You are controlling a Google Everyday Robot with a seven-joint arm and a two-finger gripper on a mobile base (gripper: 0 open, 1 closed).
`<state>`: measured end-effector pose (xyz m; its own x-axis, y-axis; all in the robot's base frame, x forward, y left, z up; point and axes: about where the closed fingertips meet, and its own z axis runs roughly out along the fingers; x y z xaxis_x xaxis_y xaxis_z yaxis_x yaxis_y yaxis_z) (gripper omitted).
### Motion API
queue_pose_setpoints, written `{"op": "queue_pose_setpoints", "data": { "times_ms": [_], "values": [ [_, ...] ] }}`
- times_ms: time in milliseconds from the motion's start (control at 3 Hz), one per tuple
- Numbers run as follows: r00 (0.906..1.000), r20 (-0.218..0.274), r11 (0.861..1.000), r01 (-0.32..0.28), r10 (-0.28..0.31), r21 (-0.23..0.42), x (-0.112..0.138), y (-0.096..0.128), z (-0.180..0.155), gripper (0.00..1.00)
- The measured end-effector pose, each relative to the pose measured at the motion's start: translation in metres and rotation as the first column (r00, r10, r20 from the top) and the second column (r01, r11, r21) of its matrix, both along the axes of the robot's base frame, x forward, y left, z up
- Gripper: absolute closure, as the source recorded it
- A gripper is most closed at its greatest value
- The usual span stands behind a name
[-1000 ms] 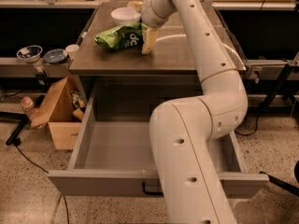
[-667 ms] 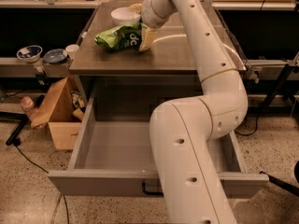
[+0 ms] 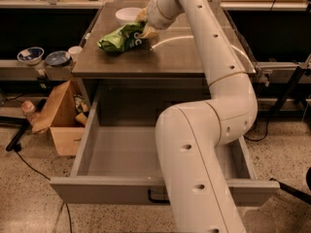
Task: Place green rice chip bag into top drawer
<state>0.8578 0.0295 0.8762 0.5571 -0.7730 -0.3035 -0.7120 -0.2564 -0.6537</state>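
The green rice chip bag [image 3: 120, 38] is seen lying on the table [image 3: 187, 57], toward the table's rear left part, with its long axis set roughly left to right and tilted slightly, the right end being a little farther back than the left. That right end is being gripped by the gripper [image 3: 145, 25], whose two yellowish fingers [image 3: 148, 32] are closing on the foil from either side, above the table's rear middle. A dark patch with white lettering is carried near the right end of the bag, but the writing cannot be read. A white bowl [image 3: 127, 14] is placed at the table's back edge, just behind the bag. Below the table top, the top drawer [image 3: 97, 190] is pulled fully out toward the camera, and its small dark handle [image 3: 156, 198] is partly hidden. The right half of the drawer is blocked from view by the white arm [image 3: 228, 101], which is bent over it in front of the table. To the left of the table, a brown cardboard box [image 3: 62, 118] is set on the floor, and two dark bowls [image 3: 30, 55] and a small cup [image 3: 75, 50] are kept on a low shelf.
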Motion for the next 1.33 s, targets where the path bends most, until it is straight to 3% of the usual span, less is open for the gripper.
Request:
{"op": "queue_pose_setpoints", "data": {
  "times_ms": [333, 1000, 1333],
  "values": [
    [1.0, -0.001, 1.0, -0.001, 0.001, 0.0, 0.0, 0.001, -0.001, 1.0],
    [0.9994, 0.013, 0.999, -0.032, 0.032, 0.004, -0.006, -0.002, 0.008, 1.0],
    [0.9942, 0.028, 0.995, -0.104, 0.104, 0.005, -0.027, -0.018, 0.025, 1.0]
  ]
}}
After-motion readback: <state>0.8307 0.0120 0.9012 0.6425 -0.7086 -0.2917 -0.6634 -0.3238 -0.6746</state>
